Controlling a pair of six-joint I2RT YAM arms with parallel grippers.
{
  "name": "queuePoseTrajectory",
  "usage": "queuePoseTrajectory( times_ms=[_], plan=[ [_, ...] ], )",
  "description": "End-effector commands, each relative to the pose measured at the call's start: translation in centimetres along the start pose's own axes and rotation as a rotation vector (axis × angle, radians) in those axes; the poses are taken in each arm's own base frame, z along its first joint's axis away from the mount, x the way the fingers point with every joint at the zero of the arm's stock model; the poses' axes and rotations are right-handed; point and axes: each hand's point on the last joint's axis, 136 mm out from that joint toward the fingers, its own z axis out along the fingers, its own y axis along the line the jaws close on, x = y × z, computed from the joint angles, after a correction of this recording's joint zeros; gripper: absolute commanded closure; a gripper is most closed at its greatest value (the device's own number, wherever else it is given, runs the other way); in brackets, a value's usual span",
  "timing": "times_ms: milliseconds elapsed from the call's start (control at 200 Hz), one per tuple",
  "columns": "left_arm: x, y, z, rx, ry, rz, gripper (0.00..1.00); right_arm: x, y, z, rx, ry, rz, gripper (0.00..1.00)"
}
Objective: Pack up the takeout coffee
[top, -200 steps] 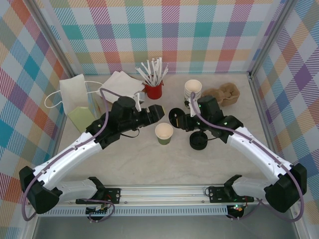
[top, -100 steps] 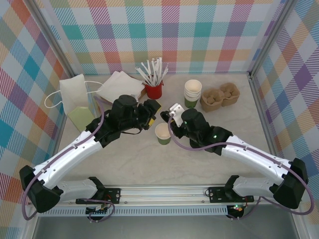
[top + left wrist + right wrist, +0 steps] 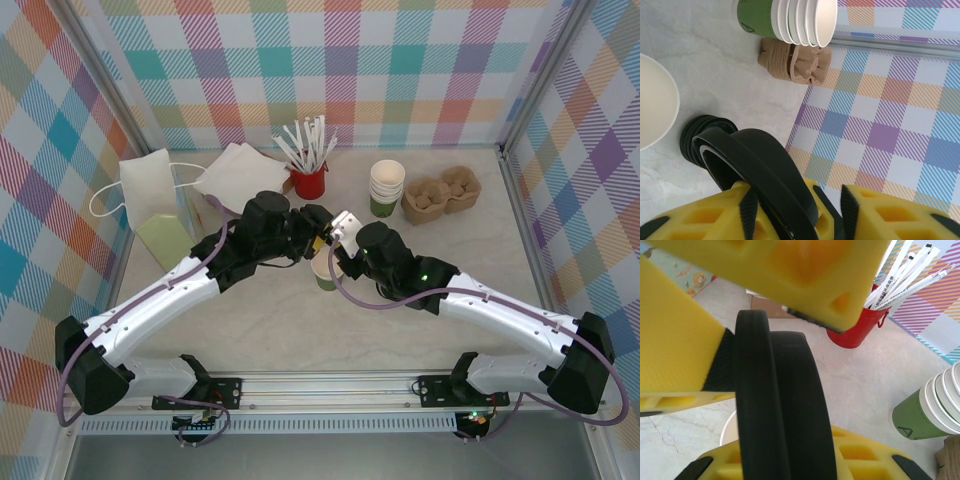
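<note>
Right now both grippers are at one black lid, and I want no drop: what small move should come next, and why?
Probably close the left gripper's jaws fully on the black lid. The right gripper grips it on edge near the takeout coffee. The left jaws bracket it with a gap on one side, so it isn't yet secured for any release.

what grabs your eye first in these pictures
At the middle of the table, both grippers crowd around one black lid. The right gripper pinches it on edge, and the left gripper has a finger on either side of it. Just beneath them stands the small green cup, with no lid on.
</note>
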Motion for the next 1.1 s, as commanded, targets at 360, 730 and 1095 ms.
queuePoseTrajectory(
  times_ms=[360,730,1095],
  plan=[
    [0.6,-0.1,0.9,0.021,0.027,0.042,0.83,-0.3,0.3,-0.5,-0.015,-0.010,0.018,0.73],
    [0.2,0.1,-0.2,0.044,0.075,0.283,0.97,2.5,1.0,-4.1,-0.250,0.023,0.140,0.19],
    [2.4,0.5,-3.4,0.107,0.238,0.642,0.99,1.2,0.6,-8.9,-0.501,-0.308,0.031,0.00]
  ],
)
